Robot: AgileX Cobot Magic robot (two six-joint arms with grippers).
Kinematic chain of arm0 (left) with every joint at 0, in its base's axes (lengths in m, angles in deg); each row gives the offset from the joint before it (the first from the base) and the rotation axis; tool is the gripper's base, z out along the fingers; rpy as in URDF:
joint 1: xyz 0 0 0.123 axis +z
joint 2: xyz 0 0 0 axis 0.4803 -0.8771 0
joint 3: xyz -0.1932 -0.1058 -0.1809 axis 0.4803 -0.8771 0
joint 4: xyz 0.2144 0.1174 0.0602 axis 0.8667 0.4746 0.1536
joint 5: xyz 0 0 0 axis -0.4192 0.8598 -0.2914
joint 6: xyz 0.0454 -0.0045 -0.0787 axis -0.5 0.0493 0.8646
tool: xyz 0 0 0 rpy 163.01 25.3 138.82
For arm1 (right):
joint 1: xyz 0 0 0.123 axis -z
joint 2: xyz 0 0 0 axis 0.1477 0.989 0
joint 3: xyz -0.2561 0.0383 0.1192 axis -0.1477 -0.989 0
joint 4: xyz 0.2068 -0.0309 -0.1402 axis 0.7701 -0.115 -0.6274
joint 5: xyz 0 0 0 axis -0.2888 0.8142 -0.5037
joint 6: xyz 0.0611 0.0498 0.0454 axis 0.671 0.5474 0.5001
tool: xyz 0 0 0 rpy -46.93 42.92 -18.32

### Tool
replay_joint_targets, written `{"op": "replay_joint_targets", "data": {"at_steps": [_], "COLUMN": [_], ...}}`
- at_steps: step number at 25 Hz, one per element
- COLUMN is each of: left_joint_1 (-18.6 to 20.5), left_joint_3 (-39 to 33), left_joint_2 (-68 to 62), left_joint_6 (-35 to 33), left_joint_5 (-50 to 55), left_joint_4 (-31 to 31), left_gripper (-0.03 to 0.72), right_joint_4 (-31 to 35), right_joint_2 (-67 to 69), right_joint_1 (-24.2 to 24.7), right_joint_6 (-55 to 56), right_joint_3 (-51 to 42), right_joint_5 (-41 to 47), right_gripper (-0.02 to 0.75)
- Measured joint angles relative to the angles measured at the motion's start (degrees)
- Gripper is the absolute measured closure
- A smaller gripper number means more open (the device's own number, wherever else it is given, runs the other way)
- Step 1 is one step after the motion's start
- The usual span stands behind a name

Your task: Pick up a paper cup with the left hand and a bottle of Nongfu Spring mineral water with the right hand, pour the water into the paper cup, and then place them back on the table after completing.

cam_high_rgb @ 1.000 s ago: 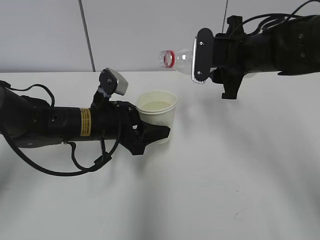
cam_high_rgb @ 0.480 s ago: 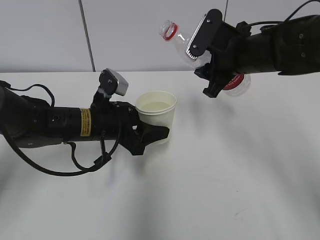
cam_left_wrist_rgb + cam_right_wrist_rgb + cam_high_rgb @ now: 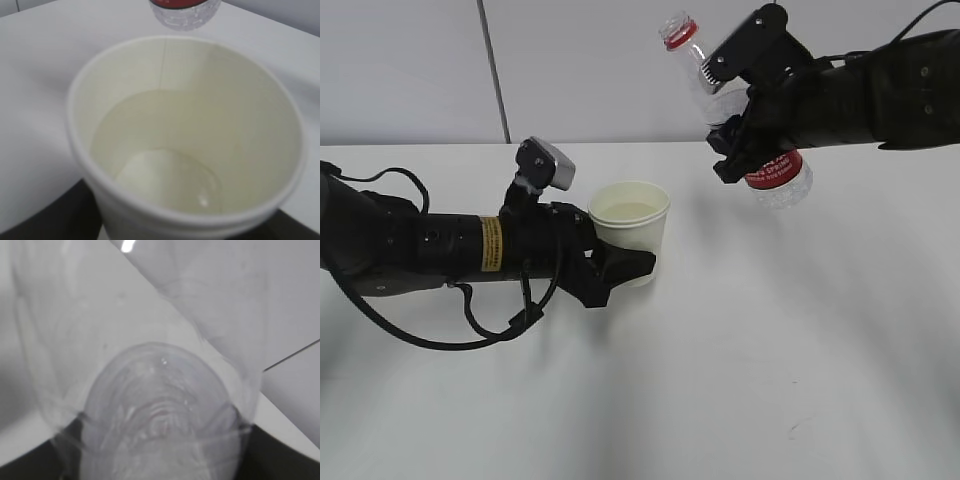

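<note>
My left gripper (image 3: 623,266) is shut on the white paper cup (image 3: 631,224), which stands upright low over the white table (image 3: 770,360); whether its base touches the table I cannot tell. In the left wrist view the cup (image 3: 125,80) fills the frame, with clear water (image 3: 165,150) partway up inside. Up at the right, my right gripper (image 3: 748,112) is shut on the clear bottle (image 3: 772,178) with a red label. The bottle tilts clearly, with its red-ringed open neck (image 3: 679,31) pointing up and left, away from the cup. The bottle (image 3: 160,410) fills the right wrist view and looks almost empty.
A grey wall with a vertical seam (image 3: 493,70) stands behind the table. The left arm's loose black cable (image 3: 470,325) lies on the table at the left. The bottle's base (image 3: 184,11) shows beyond the cup in the left wrist view.
The right gripper has turned the bottle from lying level, mouth toward the cup, to a clear slant with the neck raised. The left gripper and cup have stayed in place.
</note>
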Motion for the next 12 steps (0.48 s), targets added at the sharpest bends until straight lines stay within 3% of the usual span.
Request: {"op": "replay_joint_targets", "data": {"at_steps": [12], "left_joint_1": [5.5], "left_joint_3": [0.0], "left_joint_2": [0.0], "left_joint_6": [0.0], "left_joint_5": [0.4], "left_joint_4": [-0.1], "left_gripper": [0.278], "right_joint_4": [-0.2], "right_joint_2": [2.8], "right_joint_1": [0.0], "right_joint_6": [7.9], "right_joint_3": [0.0], "right_joint_5": [-2.9], "right_gripper": [0.346]}}
